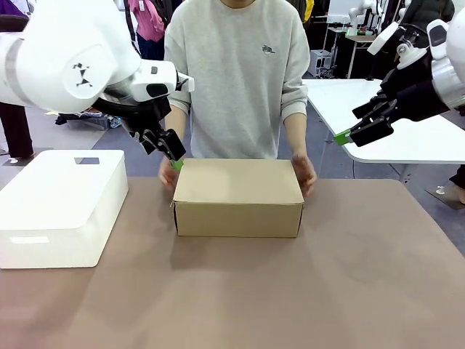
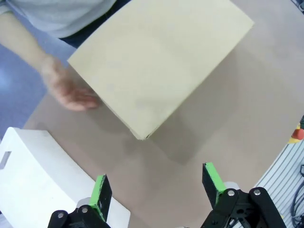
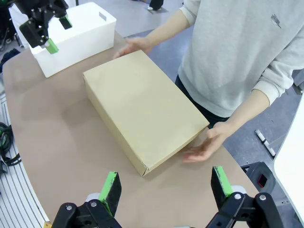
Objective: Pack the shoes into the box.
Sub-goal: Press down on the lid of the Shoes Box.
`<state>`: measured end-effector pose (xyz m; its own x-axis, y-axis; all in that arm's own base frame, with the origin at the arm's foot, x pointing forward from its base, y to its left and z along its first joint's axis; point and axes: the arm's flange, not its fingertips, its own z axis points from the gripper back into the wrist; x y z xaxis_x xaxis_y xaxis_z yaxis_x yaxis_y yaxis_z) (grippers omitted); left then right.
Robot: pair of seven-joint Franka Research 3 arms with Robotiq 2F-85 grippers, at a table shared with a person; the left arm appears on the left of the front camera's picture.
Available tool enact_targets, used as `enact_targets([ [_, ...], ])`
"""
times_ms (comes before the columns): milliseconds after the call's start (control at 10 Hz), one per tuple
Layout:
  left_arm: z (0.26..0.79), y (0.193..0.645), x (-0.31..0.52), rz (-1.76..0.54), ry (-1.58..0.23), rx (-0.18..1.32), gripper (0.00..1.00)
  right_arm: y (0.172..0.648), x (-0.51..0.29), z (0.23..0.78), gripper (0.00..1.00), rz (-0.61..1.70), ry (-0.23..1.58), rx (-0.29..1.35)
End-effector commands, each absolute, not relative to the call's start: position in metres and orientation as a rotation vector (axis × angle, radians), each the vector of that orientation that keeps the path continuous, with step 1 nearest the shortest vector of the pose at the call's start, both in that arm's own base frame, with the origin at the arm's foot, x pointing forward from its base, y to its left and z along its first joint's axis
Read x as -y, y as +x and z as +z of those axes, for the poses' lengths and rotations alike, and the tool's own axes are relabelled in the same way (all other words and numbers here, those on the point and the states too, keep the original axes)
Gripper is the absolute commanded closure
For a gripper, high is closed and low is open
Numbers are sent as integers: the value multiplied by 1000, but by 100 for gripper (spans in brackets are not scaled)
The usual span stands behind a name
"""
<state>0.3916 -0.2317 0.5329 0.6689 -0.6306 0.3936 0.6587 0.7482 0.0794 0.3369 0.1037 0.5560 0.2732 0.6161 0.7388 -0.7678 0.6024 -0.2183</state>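
- Brown table is shared with a person in a grey sweatshirt bearing a small chest logo, too small to be read.
- White box is set at the left; no print can be made out.
- Closed cardboard box is placed mid-table, unmarked, a hand at each end.
- Left gripper is held spread above the box's corner; right gripper is raised, fingers apart, holding nothing.

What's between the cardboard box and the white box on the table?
Nothing: between the cardboard box and the white box there is bare brown table, as the front view shows.
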Motion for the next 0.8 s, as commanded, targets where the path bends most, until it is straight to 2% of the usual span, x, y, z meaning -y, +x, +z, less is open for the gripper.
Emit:
enact_targets([
  [0, 533, 373, 219, -746, -84, 522, 0, 337, -103, 557, 0, 940, 199, 897],
  [300, 541, 365, 214, -739, -33, 641, 0, 337, -103, 557, 0, 940, 199, 897],
  [700, 553, 366, 207, -724, -50, 770, 0, 337, -103, 557, 0, 940, 199, 897],
])
